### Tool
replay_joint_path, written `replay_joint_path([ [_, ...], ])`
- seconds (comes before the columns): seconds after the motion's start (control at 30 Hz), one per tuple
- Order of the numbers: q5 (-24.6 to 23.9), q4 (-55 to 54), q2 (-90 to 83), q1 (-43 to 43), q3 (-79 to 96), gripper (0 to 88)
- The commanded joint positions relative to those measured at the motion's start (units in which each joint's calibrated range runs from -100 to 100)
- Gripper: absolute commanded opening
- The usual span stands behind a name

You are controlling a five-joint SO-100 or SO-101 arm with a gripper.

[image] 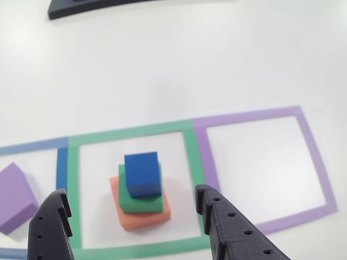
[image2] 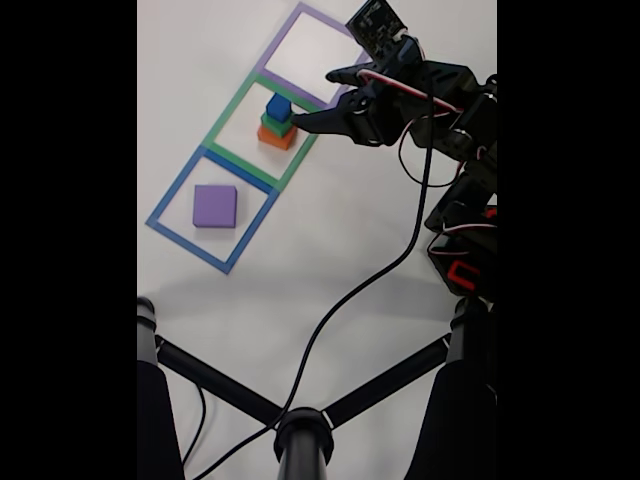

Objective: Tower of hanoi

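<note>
Your gripper [image: 133, 208] hung just in front of the stack in the green tape square [image: 191, 157], its two fingers [image: 217, 216] spread wide apart and holding nothing. In the other view they framed the stack from either side, with clear table showing between each fingertip and the blocks.

The blue cube [image: 143, 173] sat on the green block [image: 135, 201], which sat on the salmon-orange block [image: 143, 219]. All three were twisted a little against one another, and the blue cube sat off toward the far edge of the green one. The purple block [image: 13, 197] lay alone in the blue tape square [image: 62, 168], and the purple tape square [image: 303, 135] was bare inside. In the fixed view the gripper [image2: 300, 122] reached in from the right, beside the stack.

The risk I judged was height. If you had closed too low, the fingers would have taken the green block along with the blue cube, or squeezed the foam and tilted the pile. Because the cube sat skewed, one finger would have touched a corner first and turned it instead of gripping it. A sideways approach could also have pushed the light stack across the table [image: 173, 70] and out of its square.
</note>
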Motion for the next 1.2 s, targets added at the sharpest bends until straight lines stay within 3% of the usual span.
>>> replay_joint_path([
  [0.0,1.38,-18.58,-0.29,0.37,10.36,26.7],
  [0.2,1.38,-38.25,5.96,-0.01,21.17,27.1],
  [0.37,1.38,-48.52,12.86,0.21,24.71,27.6],
  [0.77,1.38,-68.44,31.93,0.14,25.44,27.3],
  [1.17,1.38,-78.47,46.75,0.52,18.81,26.7],
])
